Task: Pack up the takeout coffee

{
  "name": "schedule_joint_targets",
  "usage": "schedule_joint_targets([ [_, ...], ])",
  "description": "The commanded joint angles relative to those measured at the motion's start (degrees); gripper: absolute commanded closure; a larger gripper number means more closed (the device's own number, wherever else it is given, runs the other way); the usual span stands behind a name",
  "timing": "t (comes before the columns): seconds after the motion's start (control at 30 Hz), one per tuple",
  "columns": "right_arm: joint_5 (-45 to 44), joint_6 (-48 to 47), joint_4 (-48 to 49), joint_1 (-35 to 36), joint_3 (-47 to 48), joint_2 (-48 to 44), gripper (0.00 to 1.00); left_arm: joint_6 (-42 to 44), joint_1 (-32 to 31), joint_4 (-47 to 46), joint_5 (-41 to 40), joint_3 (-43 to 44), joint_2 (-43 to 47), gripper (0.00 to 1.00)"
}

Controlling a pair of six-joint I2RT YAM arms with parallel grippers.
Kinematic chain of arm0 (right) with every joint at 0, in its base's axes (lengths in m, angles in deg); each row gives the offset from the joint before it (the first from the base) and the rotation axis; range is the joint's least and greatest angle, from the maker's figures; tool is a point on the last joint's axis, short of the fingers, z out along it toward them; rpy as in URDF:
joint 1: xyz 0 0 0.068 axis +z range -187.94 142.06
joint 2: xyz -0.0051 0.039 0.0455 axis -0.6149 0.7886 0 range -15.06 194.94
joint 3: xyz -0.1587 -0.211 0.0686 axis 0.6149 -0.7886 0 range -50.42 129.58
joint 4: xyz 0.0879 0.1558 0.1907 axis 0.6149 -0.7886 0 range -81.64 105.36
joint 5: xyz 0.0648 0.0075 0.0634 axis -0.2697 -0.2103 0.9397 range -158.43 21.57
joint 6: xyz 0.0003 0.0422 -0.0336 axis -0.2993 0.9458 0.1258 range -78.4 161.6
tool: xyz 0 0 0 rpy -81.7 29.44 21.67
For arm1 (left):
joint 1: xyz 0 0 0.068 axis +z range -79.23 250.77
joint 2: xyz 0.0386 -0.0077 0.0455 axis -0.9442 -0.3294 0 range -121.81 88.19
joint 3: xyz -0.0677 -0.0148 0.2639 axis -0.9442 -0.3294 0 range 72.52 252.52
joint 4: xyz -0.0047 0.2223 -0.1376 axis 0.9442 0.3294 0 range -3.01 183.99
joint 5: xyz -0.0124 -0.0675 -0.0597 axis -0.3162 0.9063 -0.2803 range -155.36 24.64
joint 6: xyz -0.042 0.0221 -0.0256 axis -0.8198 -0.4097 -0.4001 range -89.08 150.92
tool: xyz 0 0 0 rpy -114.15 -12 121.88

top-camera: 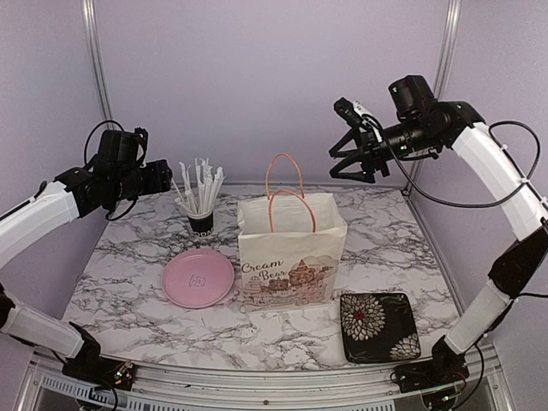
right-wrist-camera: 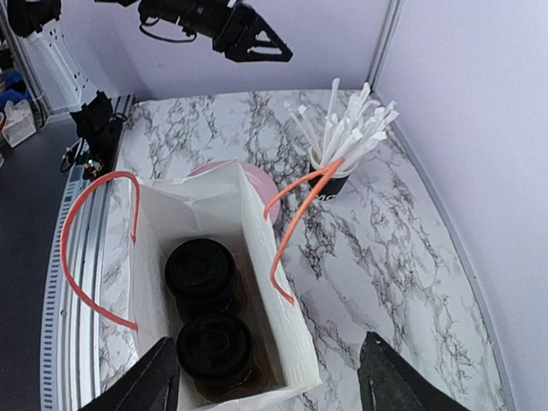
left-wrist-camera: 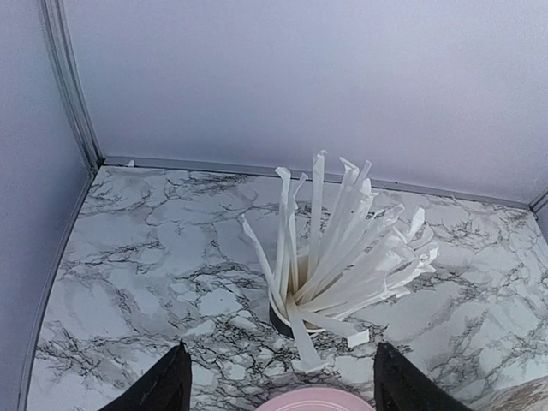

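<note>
1. the marble table (top-camera: 128, 274) is carrying everything, with pale walls closing it in behind and at both sides.
2. the left arm (top-camera: 51, 210) is reaching in from the left and the right arm (top-camera: 497, 171) is arching high over the right side.
3. the bag (top-camera: 291, 257) is standing upright near the middle of the table with its mouth open and its orange handles sticking up.
4. the dark plate (top-camera: 378, 327), square with a flower pattern, is lying just right of the bag, nearer the front edge.
5. the pink plate (top-camera: 199, 279) is lying just left of the bag, apart from it.
6. the stick cup (top-camera: 200, 214), black and bristling with white sticks, is standing behind the pink plate.
7. the coffee is sitting inside the bag on its floor: one cup (right-wrist-camera: 199, 267) and the other cup (right-wrist-camera: 214, 345) are standing side by side, both wearing black lids, with their sides hidden.
8. the left claw (left-wrist-camera: 278, 377) is hanging wide open above the table, facing the stick cup and gripping nothing.
9. the right claw (right-wrist-camera: 272, 368) is hanging high over the bag, its fingers spread wide and gripping nothing, well clear of the cups.
</note>
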Motion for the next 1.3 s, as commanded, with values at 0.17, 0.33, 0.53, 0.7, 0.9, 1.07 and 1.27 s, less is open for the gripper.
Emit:
schedule_joint_targets([
  [0.17,2.26,1.43,15.42,-15.32,-28.29,-16.67,0.3,-3.18,6.51,1.64,6.79,7.52,-8.89,0.34],
  [0.33,6.45,3.31,23.93,-22.0,-40.06,-20.82,0.3,-4.48,8.36,1.42,8.23,10.11,-13.03,0.34],
  [0.53,8.68,4.58,30.91,-24.19,-47.6,-20.97,0.3,-4.82,10.37,1.12,11.3,13.19,-17.65,0.35],
  [0.7,8.02,3.37,31.32,-24.19,-49.07,-19.89,0.3,-5.75,10.76,1.6,9.45,15.03,-20.55,0.37],
  [0.9,7.55,2.39,32.08,-24.2,-51.43,-19.91,0.3,-6.29,10.91,2.49,9.33,18.02,-24.81,0.39],
  [1.07,7.31,2.11,32.28,-24.2,-51.94,-19.84,0.31,-6.72,10.86,3.2,9.06,19.82,-27.14,0.54],
  [1.27,7.1,1.92,32.26,-24.22,-52.16,-19.62,0.32,-6.78,10.87,3.57,8.89,20.01,-26.65,0.82],
])
